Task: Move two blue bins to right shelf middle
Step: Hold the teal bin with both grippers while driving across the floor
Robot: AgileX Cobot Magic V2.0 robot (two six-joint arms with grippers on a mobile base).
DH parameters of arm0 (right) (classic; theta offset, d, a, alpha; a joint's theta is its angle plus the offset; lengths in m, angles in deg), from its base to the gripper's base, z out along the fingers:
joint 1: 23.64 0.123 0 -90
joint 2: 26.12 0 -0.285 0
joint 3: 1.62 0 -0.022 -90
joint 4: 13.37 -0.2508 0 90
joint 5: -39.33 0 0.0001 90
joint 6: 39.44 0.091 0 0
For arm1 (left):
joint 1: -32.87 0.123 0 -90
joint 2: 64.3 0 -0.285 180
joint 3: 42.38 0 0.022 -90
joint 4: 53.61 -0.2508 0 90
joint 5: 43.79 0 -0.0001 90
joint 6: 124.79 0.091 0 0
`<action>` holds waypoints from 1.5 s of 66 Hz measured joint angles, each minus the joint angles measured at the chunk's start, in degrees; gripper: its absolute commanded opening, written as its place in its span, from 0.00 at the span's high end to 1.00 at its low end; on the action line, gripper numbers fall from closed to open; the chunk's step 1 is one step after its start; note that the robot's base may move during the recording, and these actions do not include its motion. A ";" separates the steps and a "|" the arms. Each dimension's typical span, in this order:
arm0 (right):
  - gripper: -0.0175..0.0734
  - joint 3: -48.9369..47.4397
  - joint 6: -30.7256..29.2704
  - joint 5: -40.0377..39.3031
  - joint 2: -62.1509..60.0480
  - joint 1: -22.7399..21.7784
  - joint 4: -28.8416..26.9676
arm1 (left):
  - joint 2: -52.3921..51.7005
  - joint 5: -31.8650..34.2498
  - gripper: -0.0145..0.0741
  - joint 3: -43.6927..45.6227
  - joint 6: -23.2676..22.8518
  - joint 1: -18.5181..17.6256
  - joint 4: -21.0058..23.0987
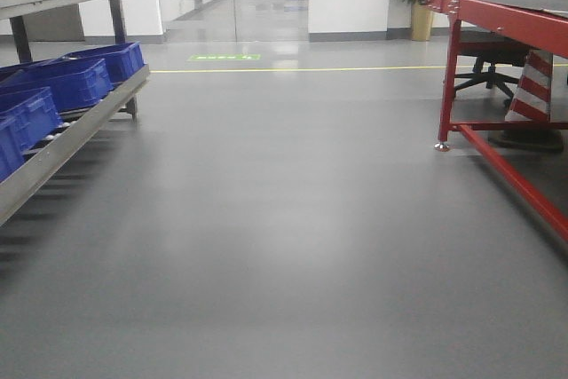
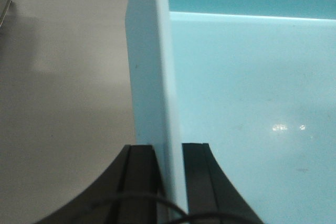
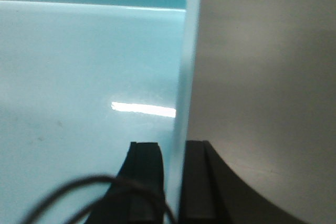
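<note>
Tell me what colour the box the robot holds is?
Light blue, nearly turquoise. The bin shows best in the left wrist view, gripped by the left gripper.

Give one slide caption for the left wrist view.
Left gripper shut on the side wall of a blue bin, grey floor beside it.

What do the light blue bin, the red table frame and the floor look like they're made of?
Light blue bin: likely moulded plastic, smooth and glossy; thin uniform wall, bright highlights on the base. Red table frame: probably painted metal, given square-section legs with an even red coat. Floor: seamless grey coating, semi-gloss, maybe epoxy or vinyl; soft reflections.
</note>
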 measured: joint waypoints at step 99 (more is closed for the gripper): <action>0.98 0.00 0.00 -0.24 1.33 0.00 0.00 | 0.13 0.23 0.96 0.00 0.00 0.00 -0.58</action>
